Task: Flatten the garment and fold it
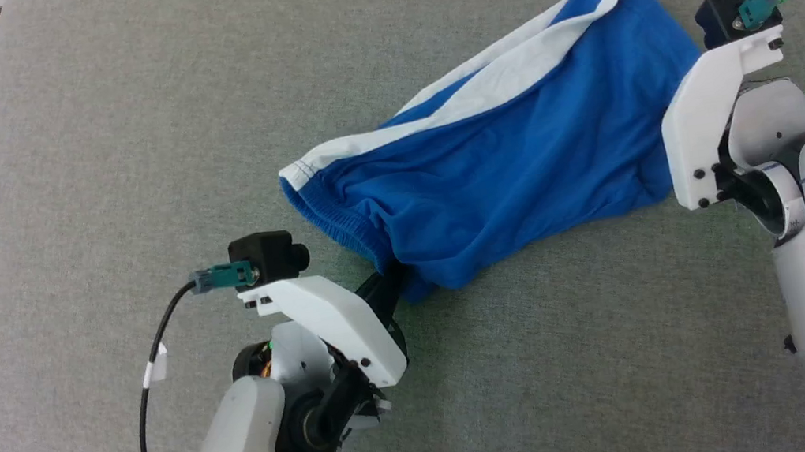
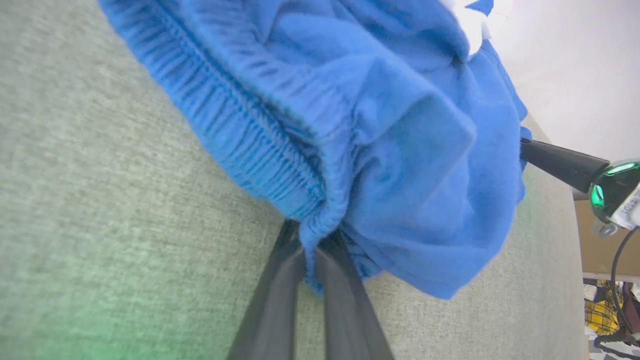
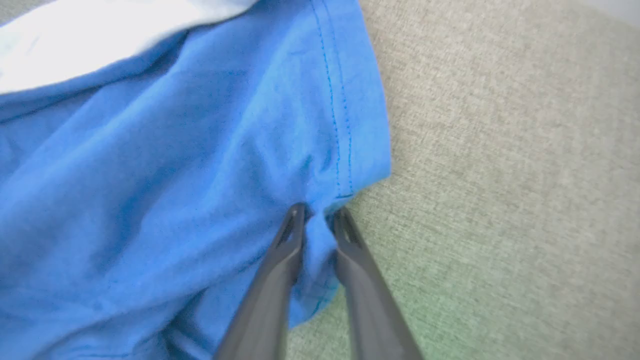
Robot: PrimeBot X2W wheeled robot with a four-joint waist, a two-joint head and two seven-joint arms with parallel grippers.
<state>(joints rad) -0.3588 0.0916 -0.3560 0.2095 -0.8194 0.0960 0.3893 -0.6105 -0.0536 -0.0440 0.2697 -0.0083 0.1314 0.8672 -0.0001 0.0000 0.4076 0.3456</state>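
Head view: right pincer (image 3: 320, 216) hidden behind white bracket (image 1: 704, 109) — garment (image 1: 520, 160) cropped by wrist views' edges.

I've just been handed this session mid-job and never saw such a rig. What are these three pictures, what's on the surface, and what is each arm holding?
It is a two-armed robot with long dark two-fingered grippers. The wide picture comes from its head, looking down; the other two come from cameras on each wrist, looking along that arm's gripper. On the grey fabric surface lie blue shorts with a white stripe, rumpled, not yet flat. The left gripper is shut on the gathered waistband. The right gripper has a fold by the hem corner between its fingers; whether it is clamped I cannot tell.
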